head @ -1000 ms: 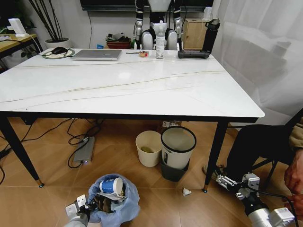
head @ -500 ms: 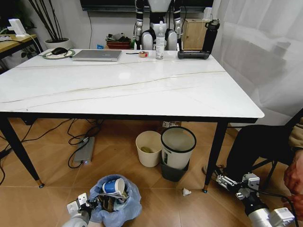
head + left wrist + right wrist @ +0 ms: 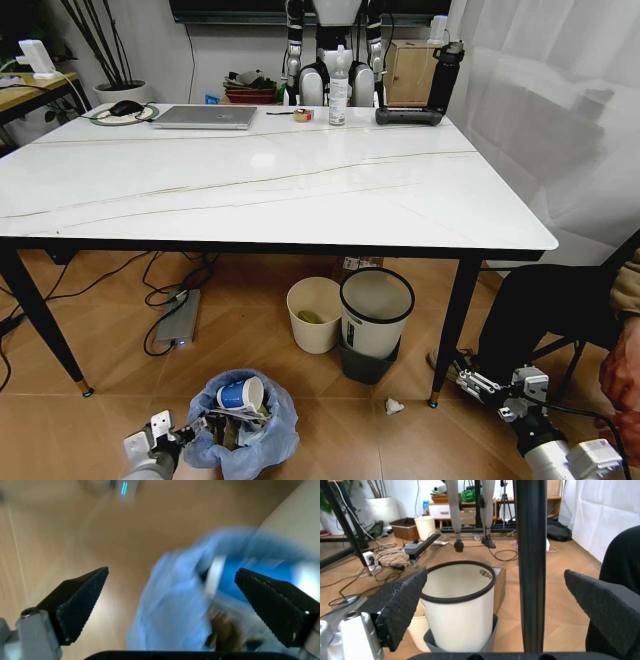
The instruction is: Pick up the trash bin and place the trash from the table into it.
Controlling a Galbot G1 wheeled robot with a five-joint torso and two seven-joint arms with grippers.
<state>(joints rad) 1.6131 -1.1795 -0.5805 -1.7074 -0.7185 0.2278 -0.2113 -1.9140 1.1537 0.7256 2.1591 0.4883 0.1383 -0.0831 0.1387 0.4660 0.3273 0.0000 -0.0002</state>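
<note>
The trash bin (image 3: 243, 424) stands on the floor in front of the table (image 3: 260, 185), its blue liner bulging with a paper cup (image 3: 241, 393) and other litter, so the collecting looks done; the left gripper (image 3: 178, 438) sits just beside its rim, jaws spread wide and gripping nothing; the right gripper (image 3: 468, 384) waits low by the table leg (image 3: 452, 320), also open and empty.

The trash bin (image 3: 200, 607) is motion-blurred; its contents are unreadable.

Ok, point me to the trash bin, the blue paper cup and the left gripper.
trash bin (image 3: 268, 432), head view, on its light-blue liner.
blue paper cup (image 3: 240, 394), head view, on its side wall.
left gripper (image 3: 172, 607), left wrist view, midway between its open fingertips.
</note>
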